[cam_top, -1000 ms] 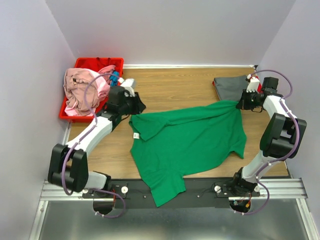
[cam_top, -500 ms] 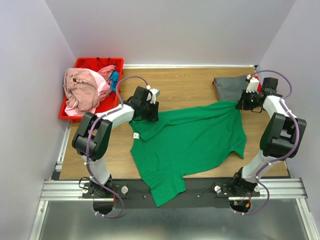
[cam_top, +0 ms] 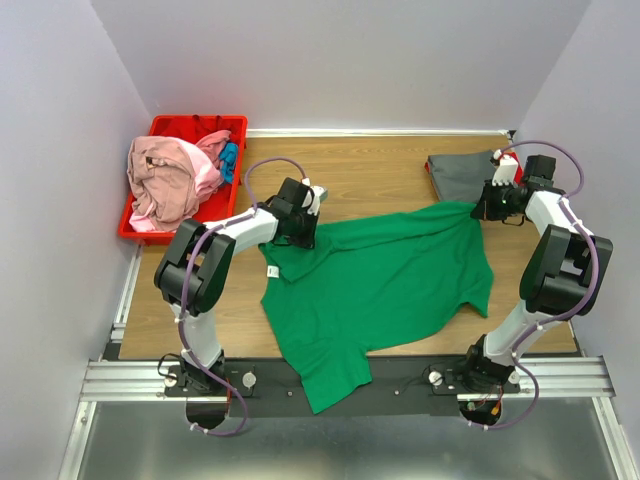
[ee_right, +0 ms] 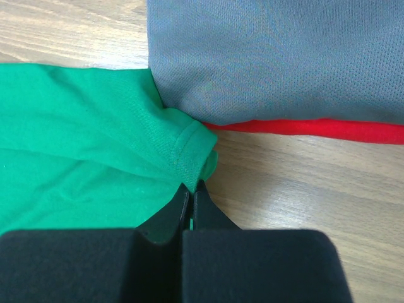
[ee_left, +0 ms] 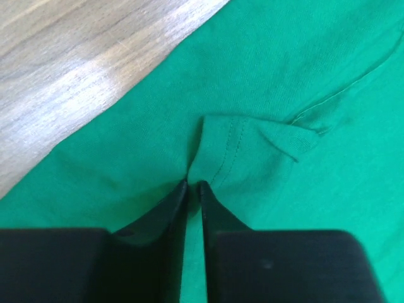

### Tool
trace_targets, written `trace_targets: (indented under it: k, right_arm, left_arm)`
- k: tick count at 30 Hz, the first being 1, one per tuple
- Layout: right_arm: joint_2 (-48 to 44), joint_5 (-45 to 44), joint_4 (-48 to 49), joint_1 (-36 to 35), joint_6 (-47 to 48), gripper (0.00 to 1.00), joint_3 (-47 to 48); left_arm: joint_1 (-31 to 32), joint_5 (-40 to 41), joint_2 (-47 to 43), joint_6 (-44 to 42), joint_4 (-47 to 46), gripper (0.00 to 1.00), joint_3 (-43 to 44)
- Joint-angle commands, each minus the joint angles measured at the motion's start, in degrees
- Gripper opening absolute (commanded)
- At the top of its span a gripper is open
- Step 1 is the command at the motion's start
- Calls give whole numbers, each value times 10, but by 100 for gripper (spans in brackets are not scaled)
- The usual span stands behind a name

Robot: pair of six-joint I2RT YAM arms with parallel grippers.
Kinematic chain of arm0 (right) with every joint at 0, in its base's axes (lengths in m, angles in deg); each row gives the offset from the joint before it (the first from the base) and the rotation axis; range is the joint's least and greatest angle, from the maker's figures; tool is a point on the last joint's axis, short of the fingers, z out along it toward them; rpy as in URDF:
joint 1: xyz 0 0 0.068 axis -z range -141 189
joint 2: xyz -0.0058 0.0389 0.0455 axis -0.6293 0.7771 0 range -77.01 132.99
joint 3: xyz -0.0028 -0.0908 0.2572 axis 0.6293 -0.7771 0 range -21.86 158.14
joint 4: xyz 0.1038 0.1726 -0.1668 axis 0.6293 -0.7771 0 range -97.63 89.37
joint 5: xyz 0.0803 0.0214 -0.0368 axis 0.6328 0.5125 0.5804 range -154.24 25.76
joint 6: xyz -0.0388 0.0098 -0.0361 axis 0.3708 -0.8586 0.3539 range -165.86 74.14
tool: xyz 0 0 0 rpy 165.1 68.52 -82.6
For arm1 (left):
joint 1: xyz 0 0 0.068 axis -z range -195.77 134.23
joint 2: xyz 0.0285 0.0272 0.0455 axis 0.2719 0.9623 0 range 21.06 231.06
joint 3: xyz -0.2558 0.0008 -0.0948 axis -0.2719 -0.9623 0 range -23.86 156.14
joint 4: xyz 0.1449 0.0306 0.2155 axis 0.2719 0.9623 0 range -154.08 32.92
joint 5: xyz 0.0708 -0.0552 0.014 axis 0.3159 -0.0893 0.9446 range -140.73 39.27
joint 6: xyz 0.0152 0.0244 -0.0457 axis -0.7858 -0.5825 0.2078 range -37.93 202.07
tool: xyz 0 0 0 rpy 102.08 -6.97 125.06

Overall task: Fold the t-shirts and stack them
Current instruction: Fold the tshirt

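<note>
The large green t-shirt point(cam_top: 380, 285) lies spread on the wooden table, its white label point(cam_top: 271, 271) near the left edge. My left gripper point(cam_top: 303, 232) is shut on a pinched fold of the green t-shirt point(ee_left: 252, 95) at its upper left part. My right gripper point(cam_top: 482, 208) is shut on the hem of the green t-shirt point(ee_right: 95, 126) at its far right corner. A folded dark grey t-shirt point(cam_top: 462, 172) lies at the back right, over something red point(ee_right: 328, 129); it also shows in the right wrist view point(ee_right: 271, 57). Pink point(cam_top: 165, 180) and blue point(cam_top: 229, 156) shirts lie in the bin.
A red plastic bin point(cam_top: 196, 127) stands at the back left, heaped with crumpled shirts. Bare wooden table point(cam_top: 360, 170) lies between the bin and the grey shirt. One sleeve of the green shirt hangs over the black front rail point(cam_top: 400, 375). Walls close in on both sides.
My left arm has swung right from beside the bin onto the green shirt's upper left part and shut on a fold. My right arm has not moved.
</note>
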Motion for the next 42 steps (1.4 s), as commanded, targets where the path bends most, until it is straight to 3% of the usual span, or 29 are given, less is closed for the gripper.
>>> trace_targets:
  k: [1, 3, 17, 24, 29, 33, 36, 42]
  right_arm:
    - [6, 14, 8, 6, 5, 2, -7]
    - [4, 14, 8, 5, 5, 2, -8]
    - [2, 12, 8, 5, 4, 2, -6]
    - [4, 13, 9, 5, 3, 2, -5]
    - [4, 12, 8, 5, 3, 2, -5]
    - [4, 12, 9, 6, 3, 2, -6]
    - [5, 12, 9, 5, 4, 2, -6]
    - [6, 15, 8, 6, 4, 2, -6]
  left_arm:
    - [4, 1, -22, 3, 26, 8, 13]
    - [5, -6, -33, 3, 32, 0, 16]
    - [65, -104, -99, 41, -12, 1, -57]
    - [129, -119, -90, 61, -20, 23, -70]
    - [181, -81, -109, 69, 10, 44, -33]
    - [189, -8, -153, 74, 38, 45, -8]
    - [180, 92, -197, 82, 39, 47, -22]
    - [138, 109, -219, 75, 13, 47, -72]
